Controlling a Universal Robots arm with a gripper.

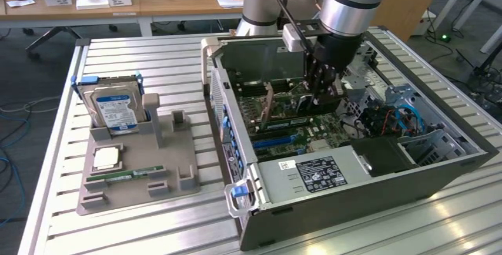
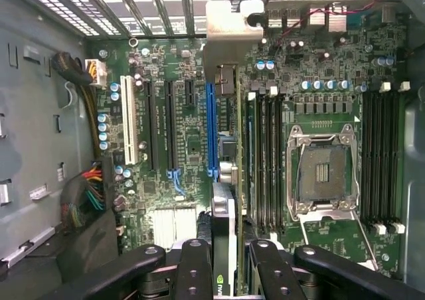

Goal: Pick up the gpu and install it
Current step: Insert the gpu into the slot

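The gpu [image 2: 223, 224] appears edge-on in the wrist view, a thin green and black card whose silver end bracket [image 2: 229, 31] points toward the case's rear slots. My gripper [image 2: 231, 257] is shut on it, one finger on each face. The card hangs over the motherboard, just beside the long blue slot [image 2: 211, 131]; I cannot tell whether it touches the board. In the exterior view the gripper [image 1: 321, 93] reaches down inside the open computer case [image 1: 235, 120], with the gpu [image 1: 318, 107] below its fingers.
A power supply [image 1: 310, 175] fills the case's near end, and drive bays with blue cables [image 1: 408, 123] sit at the exterior view's right. The bare processor socket [image 2: 323, 170] lies between memory slots. A grey fixture [image 1: 184, 155] beside the case holds a hard drive [image 1: 116, 111], a processor [image 1: 106, 158] and a memory stick [image 1: 126, 174].
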